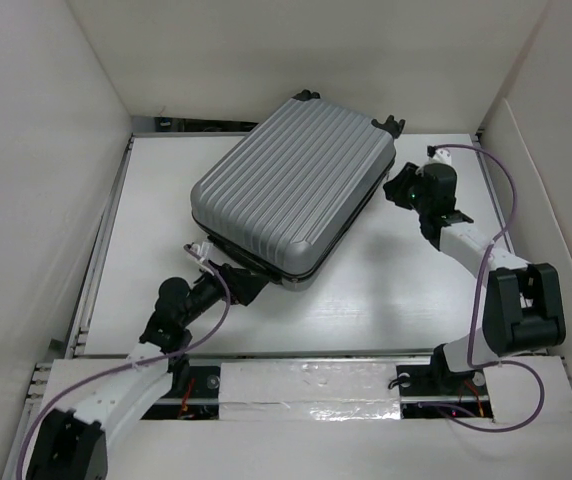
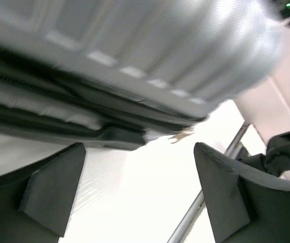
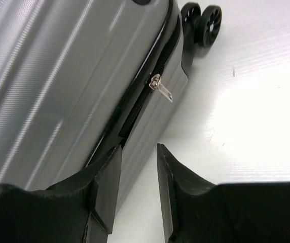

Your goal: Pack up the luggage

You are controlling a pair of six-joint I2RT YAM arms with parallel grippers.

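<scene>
The luggage is seen lying flat on the middle of the table, while the left claw is found widely released at its 7 o'clock corner and the right claw, slightly released and empty, at its 3 o'clock side.

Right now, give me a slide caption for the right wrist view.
Right gripper, slightly open, beside the silver luggage, its zipper pull just ahead.
</scene>
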